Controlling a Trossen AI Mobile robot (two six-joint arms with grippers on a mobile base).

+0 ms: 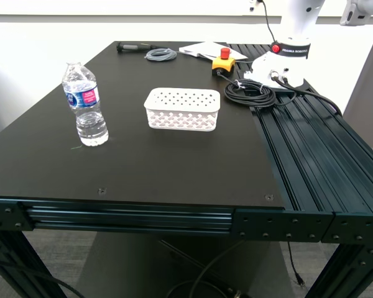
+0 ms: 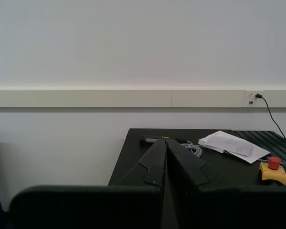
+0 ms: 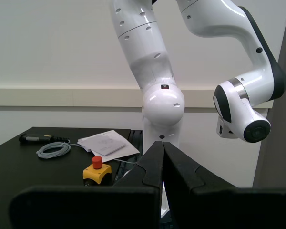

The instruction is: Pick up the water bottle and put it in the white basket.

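Observation:
The water bottle (image 1: 84, 105) stands upright on the black table at the exterior view's left, clear with a white cap and a blue-and-red label. The white basket (image 1: 183, 108) sits to its right near the table's middle, empty. Neither gripper shows in the exterior view. My first gripper (image 2: 166, 142) is shut with its fingers pressed together, held high and facing the far wall. My second gripper (image 3: 163, 144) is also shut, facing the white robot arm. Bottle and basket are out of both wrist views.
A white robot arm (image 1: 280, 46) stands at the table's far right, also in the second wrist view (image 3: 155, 81), with coiled black cable (image 1: 248, 93) beside it. A yellow stop button (image 1: 224, 62), papers (image 1: 202, 49), a grey cable coil (image 1: 160, 54) and a black-handled tool (image 1: 133, 46) lie at the back.

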